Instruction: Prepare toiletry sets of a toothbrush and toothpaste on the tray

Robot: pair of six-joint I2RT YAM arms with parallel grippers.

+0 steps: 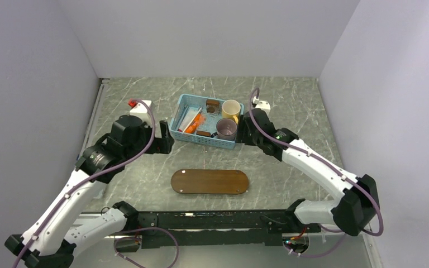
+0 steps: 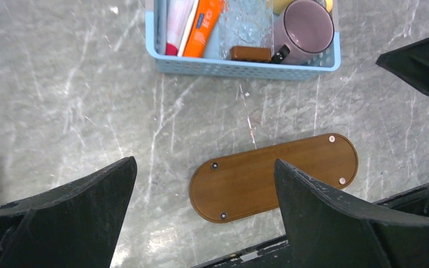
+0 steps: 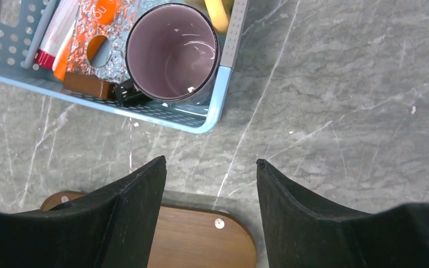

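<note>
Near the arm bases, at the middle of the grey marble table (image 1: 290, 106): the tray (image 1: 209, 181), flat, its long side running left to right. Farther back, well apart from it, a light-blue basket (image 1: 201, 139), holding the toothpaste (image 1: 194, 121) in its left part, laid beside a white tube with a red end (image 2: 174, 25). Upright in the basket's right part, a purple mug (image 1: 226, 129), with a yellow mug (image 1: 230, 109) just behind. Just left of the basket's left end, the left gripper (image 1: 165, 142), fingers spread wide, pinching nothing, with the tray seen between them in the wrist view. Just right of the basket, beside the purple mug, the right gripper (image 1: 244, 131), only partly open, pinching nothing.
</note>
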